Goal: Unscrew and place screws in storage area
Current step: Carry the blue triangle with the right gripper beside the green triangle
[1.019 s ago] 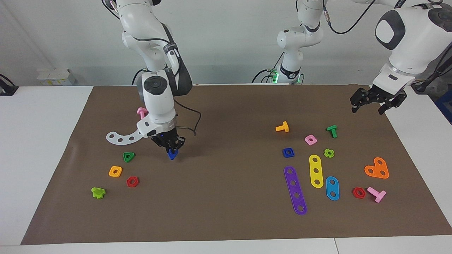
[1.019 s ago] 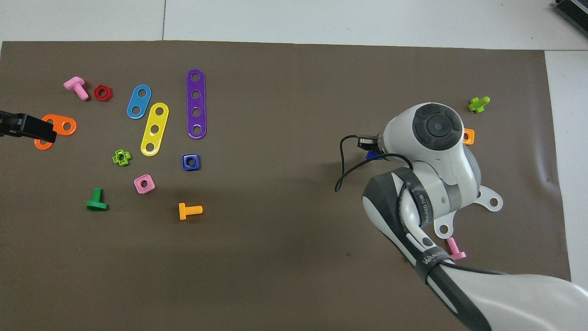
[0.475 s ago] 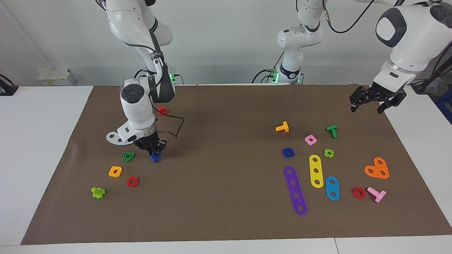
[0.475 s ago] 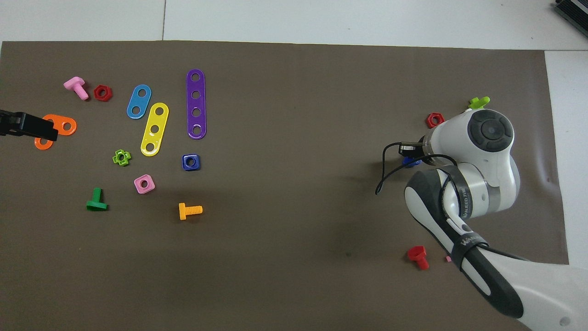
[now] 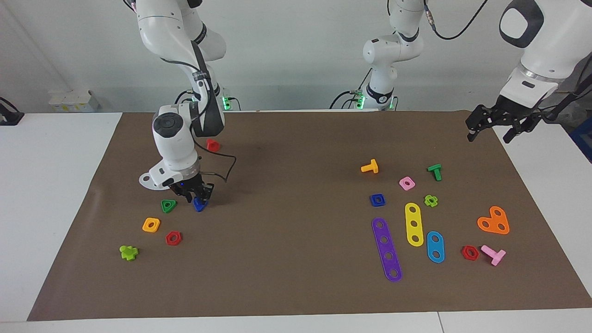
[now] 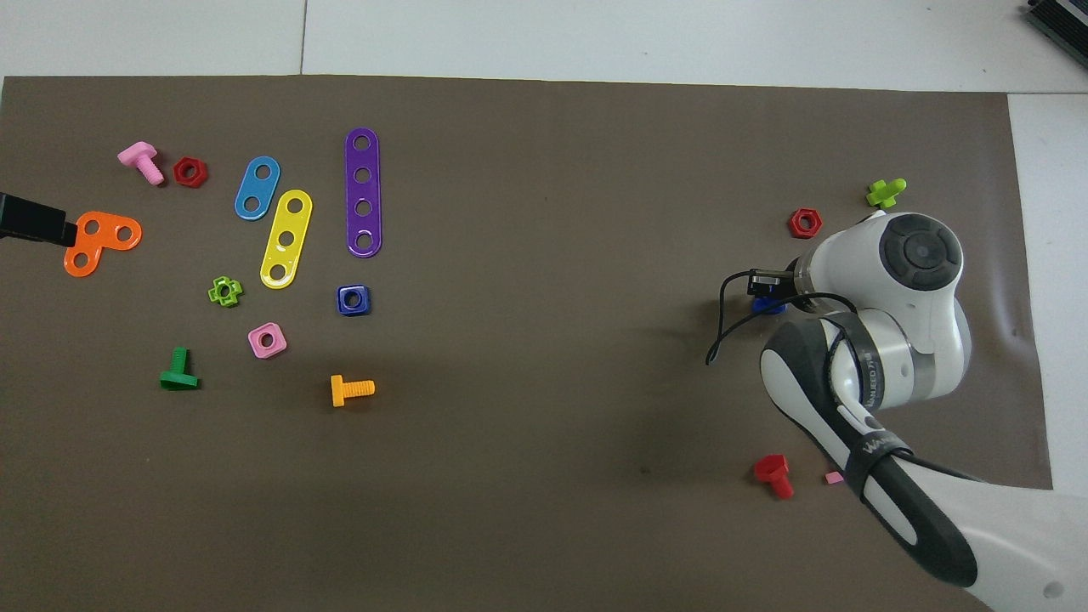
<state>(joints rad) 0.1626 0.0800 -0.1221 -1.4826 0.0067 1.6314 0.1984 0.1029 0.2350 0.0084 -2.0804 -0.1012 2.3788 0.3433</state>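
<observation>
My right gripper [image 5: 196, 199] is opening around the small blue bolt [image 5: 200, 204], low, at or just above the brown mat, beside the green triangular nut [image 5: 169, 205]. In the overhead view the bolt [image 6: 769, 305] peeks out from under the right arm's wrist. This is the storage stretch, with the white curved strip [image 5: 151, 181], mostly hidden by the arm, an orange nut [image 5: 151, 225] and a red nut [image 5: 173, 238]. My left gripper [image 5: 497, 128] is open and empty, raised over the mat's edge at the left arm's end.
A lime piece [image 5: 128, 252] lies farther from the robots than the nuts. A red bolt [image 5: 212, 144] lies nearer the robots. Purple [image 5: 386, 249], yellow [image 5: 414, 224] and blue strips, the blue square nut [image 5: 378, 200] and other bolts lie toward the left arm's end.
My right gripper has carried the blue bolt toward the green triangular nut and lowered it. My left gripper has risen slightly over the mat's edge.
</observation>
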